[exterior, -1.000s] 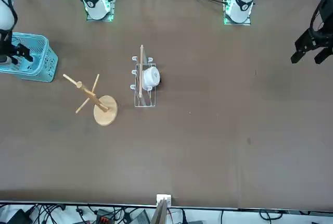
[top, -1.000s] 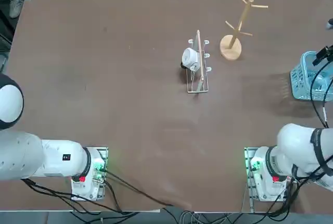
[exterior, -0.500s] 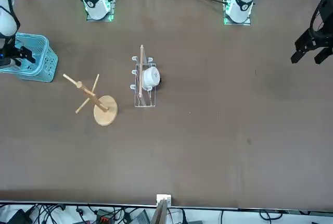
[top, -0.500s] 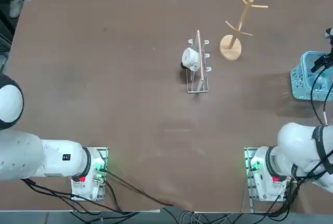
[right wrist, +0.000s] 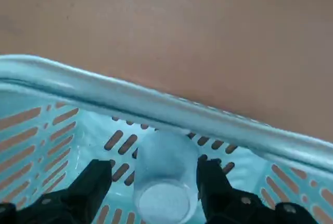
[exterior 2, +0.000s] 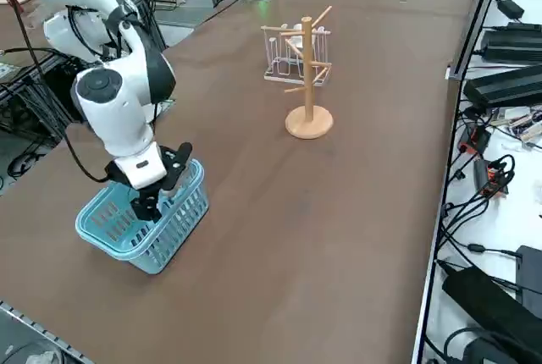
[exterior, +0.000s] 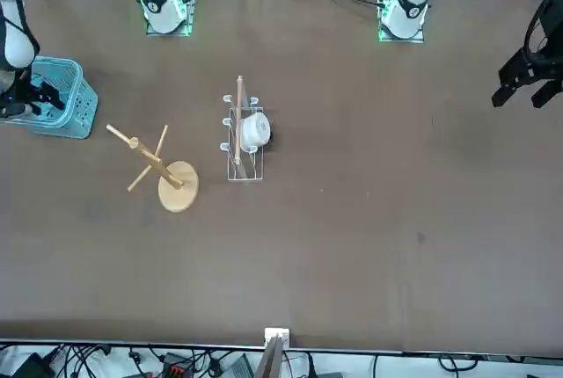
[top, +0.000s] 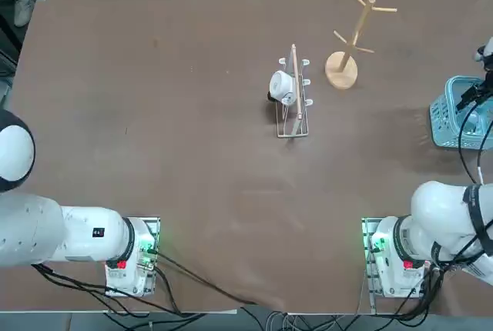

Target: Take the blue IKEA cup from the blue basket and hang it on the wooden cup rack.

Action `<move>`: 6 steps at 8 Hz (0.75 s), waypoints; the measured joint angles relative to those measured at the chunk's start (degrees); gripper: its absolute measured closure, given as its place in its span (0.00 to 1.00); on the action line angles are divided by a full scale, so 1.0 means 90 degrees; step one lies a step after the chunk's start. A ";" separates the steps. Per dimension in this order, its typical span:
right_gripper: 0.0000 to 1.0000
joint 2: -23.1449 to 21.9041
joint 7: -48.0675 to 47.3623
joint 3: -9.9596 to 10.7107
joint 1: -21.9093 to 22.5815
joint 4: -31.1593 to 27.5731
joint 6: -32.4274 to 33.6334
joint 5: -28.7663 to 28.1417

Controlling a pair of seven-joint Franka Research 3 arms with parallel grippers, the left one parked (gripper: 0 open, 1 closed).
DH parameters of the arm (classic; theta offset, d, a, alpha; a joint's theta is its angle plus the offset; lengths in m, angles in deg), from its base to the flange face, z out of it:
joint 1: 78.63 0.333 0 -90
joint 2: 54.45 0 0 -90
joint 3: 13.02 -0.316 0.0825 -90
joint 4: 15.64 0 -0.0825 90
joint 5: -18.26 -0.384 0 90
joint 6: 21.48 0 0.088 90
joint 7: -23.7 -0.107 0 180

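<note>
Pale blue and slightly translucent, the blue IKEA cup stands upside down inside the blue basket, close under the basket's near wall. In the wrist view it sits between the two black fingers of the right gripper, with a visible gap on each side; the fingers are spread wide and touch neither the cup nor each other. The cup's round closed bottom faces the camera, and its plain, smooth wall tapers a little.

From the right side the right gripper points down and has dipped below the rim into the basket, whose slotted lattice sides hide the cup in that view. The basket stands near the table's edge on the robot's right. From above only part of the basket shows at the frame's right edge.

Well apart from the basket stands the wooden cup rack, upright on its round disc base, its slanted pegs bare. Just beyond it is a white wire rack carrying a white mug.
</note>
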 joint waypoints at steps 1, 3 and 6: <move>0.00 0.0066 0.0090 0.0000 -0.0061 0.0000 -0.0062 0.0000; 0.00 0.0170 0.0223 0.0000 -0.0184 0.0000 -0.0179 0.0000; 0.00 0.0252 0.0245 0.0000 -0.0246 -0.0002 -0.0225 0.0000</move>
